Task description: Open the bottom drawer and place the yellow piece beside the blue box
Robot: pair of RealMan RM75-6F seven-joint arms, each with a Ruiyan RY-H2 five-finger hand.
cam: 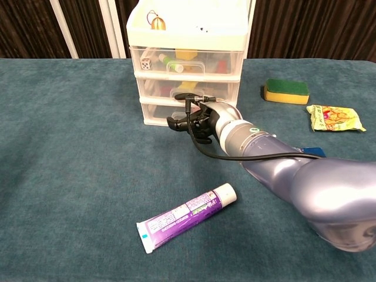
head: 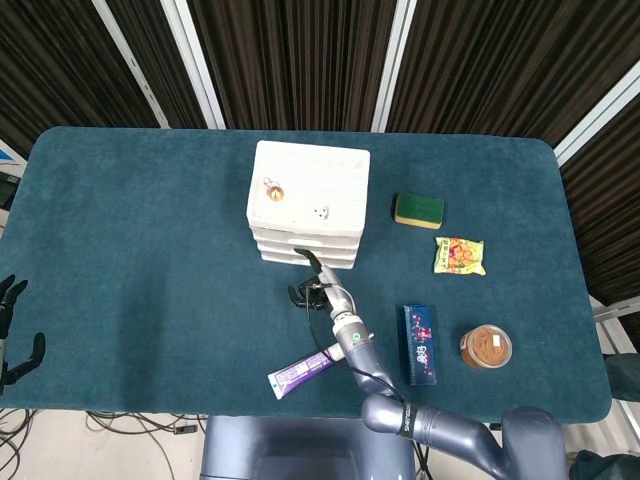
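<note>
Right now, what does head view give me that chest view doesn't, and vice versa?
Head view only: the left hand at the table's left edge, holding nothing, the round jar of brown stuff, and the whole blue box.

Chest view only: the drawer fronts, with a die and coloured pieces behind the clear top drawer.

Both: the right hand at the drawer unit's lower front (grip unclear), toothpaste tube, sponge, yellow snack packet.
</note>
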